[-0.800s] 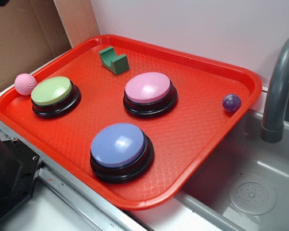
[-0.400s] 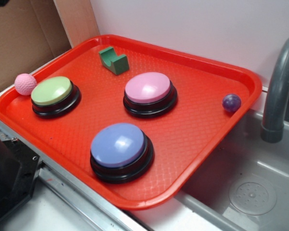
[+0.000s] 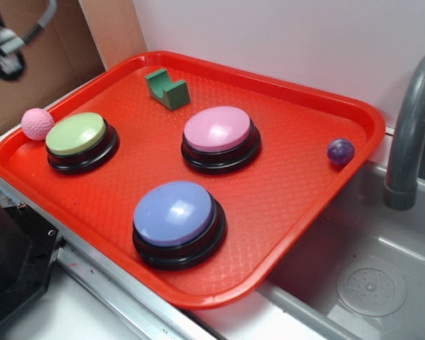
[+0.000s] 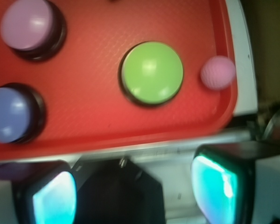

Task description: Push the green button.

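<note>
From the exterior view, a red tray is lying across the counter beside a grey sink and its faucet. The green button is sitting near the tray's left edge, with a pink ball just beside it at the rim. The pink button is sitting mid-tray, the blue-purple button is resting nearer the front edge, and a small dark green notched block is standing toward the back. A purple ball is lying by the right rim. Only a dark part of the arm with a grey cable is showing at the top left corner, above and behind the green button and apart from it; how the pincer is standing cannot be told from here.

From the wrist view, the gripper is hanging off the tray's edge, its two fingers spread wide with nothing between them. The green button is lying ahead of the fingertips, well apart from them, roughly between their lines and nearer the right one. The pink ball is sitting just right of it, while the pink button and blue-purple button are showing at the left
</note>
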`<state>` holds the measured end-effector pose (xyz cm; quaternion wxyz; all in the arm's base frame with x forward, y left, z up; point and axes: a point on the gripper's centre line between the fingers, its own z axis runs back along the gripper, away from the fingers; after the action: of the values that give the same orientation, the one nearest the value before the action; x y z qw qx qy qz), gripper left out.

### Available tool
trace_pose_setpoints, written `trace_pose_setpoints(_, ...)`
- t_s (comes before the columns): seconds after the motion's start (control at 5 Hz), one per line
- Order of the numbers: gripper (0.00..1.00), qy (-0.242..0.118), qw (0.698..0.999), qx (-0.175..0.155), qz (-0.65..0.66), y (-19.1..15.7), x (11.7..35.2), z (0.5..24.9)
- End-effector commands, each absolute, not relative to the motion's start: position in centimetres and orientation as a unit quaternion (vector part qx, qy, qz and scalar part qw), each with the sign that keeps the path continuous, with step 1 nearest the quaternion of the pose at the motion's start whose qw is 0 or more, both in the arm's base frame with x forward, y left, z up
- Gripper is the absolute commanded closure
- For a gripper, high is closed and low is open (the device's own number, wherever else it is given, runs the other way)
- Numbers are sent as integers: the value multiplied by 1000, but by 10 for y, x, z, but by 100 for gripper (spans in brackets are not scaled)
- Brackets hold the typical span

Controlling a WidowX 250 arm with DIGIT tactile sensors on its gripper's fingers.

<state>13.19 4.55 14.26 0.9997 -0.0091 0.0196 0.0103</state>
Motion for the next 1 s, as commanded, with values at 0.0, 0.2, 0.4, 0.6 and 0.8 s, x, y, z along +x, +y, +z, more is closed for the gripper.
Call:
trace_pose_setpoints(0.0,0,2,997,44,-68,54,163,116)
trace_pose_setpoints(0.2,0,2,997,44,-68,54,163,116)
trace_pose_setpoints(0.4,0,2,997,44,-68,54,163,116)
trace_pose_setpoints(0.6,0,2,997,44,-68,54,163,116)
trace_pose_setpoints(0.8,0,-33,998,42,-42,76,170,90)
